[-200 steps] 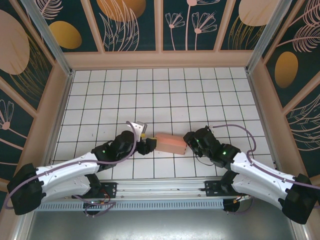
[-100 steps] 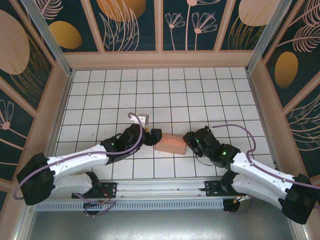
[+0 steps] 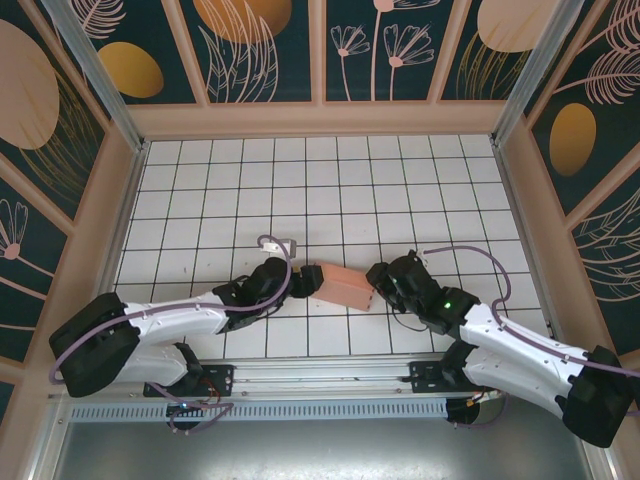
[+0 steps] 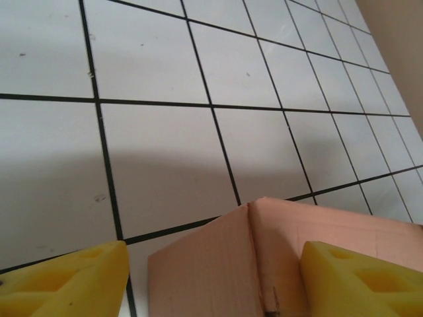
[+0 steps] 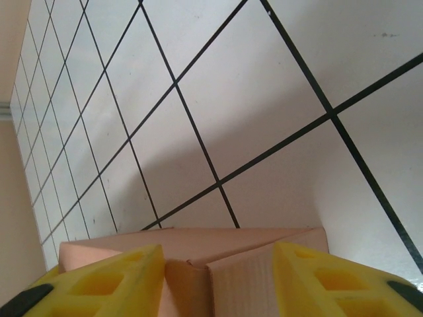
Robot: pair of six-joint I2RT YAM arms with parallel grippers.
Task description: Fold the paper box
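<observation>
1. Top external view showed the paper box [image 3: 343,287] lying on the gridded bench [image 3: 250,180] near its front edge, between the left pincer [image 3: 303,279] and the right pincer [image 3: 378,276].
2. Left wrist view revealed more: that pincer stood released, one yellow finger [image 4: 66,277] apart from the box's corner.
3. Right wrist view had yellow fingers [image 5: 99,284] overlapping the box's end; whether they clenched it, I couldn't tell.
4. Painted panels [image 3: 260,50] walled the bench.

The box [image 3: 343,287] is set on the table [image 3: 300,180], flanked by the left gripper [image 3: 307,280] on its left and the right gripper [image 3: 376,276] on its right.
</observation>
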